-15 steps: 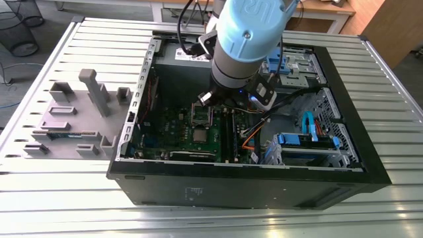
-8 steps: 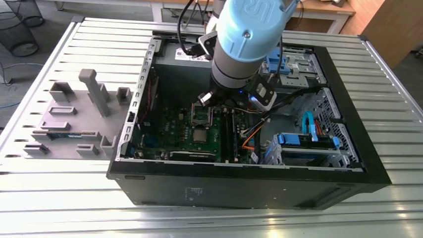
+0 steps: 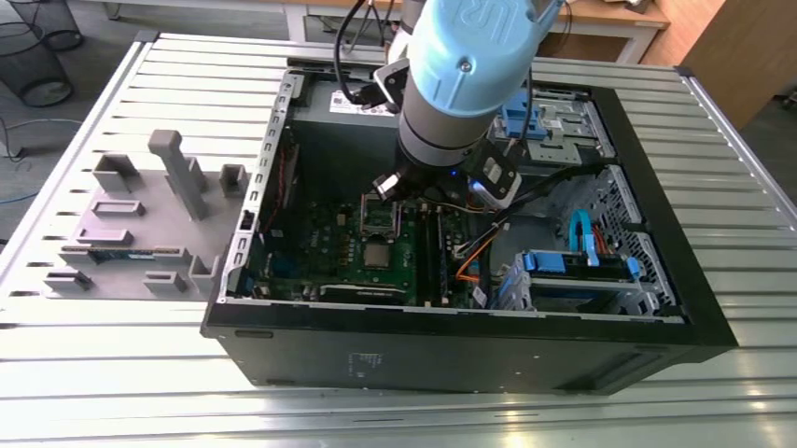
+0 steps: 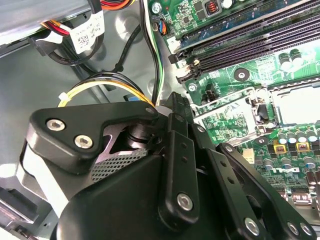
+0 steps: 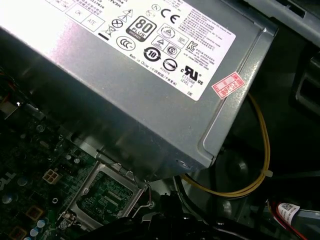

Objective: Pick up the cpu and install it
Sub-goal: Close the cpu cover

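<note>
Cpu (image 3: 377, 252): one pale silver square, apparently lying in the motherboard socket just below and ahead of the gripper (image 3: 396, 187), not in its hold.

Exterior view: one gripper, hanging inside the open computer case (image 3: 498, 359) over the one raised socket frame (image 3: 377, 217). It is together.

Second wrist view: one cpu (image 4: 299, 102) just beyond the tool's black linkage, with the socket frame (image 4: 225, 117) between them.

First wrist view: one power supply box (image 5: 150, 75) and one yellow wire (image 5: 265, 150) near the tool.

Judgement: seating goes well if the chip lies flat and square, with the tool clear of frame and wires.
</note>
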Motion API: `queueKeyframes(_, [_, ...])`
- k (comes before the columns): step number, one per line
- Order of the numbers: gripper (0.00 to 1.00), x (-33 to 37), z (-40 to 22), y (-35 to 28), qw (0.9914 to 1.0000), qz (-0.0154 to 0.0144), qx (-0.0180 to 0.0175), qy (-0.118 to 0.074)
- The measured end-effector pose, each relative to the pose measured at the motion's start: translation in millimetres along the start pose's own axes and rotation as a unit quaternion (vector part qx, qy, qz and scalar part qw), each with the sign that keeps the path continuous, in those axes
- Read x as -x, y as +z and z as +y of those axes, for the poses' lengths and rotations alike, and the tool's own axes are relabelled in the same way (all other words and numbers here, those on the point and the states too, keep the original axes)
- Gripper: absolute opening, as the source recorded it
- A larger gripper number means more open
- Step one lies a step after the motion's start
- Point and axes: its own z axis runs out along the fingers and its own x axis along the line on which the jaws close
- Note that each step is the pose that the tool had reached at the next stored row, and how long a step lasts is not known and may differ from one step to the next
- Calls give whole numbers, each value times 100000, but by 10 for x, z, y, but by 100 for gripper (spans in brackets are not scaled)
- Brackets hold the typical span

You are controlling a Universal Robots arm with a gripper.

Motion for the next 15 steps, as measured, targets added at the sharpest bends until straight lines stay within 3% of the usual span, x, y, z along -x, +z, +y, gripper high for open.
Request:
queueKeyframes(2, [11,0,0,1,100000,21,-42,-4])
queueKeyframes(4, [11,-1,-2,6,99999,203,-313,3])
queueKeyframes(12, [11,-8,-12,43,99998,294,-484,100])
queueKeyframes(13, [11,-1,0,82,99990,632,-1099,666])
queueKeyframes(15, [11,18,31,-1,99990,644,-1108,667])
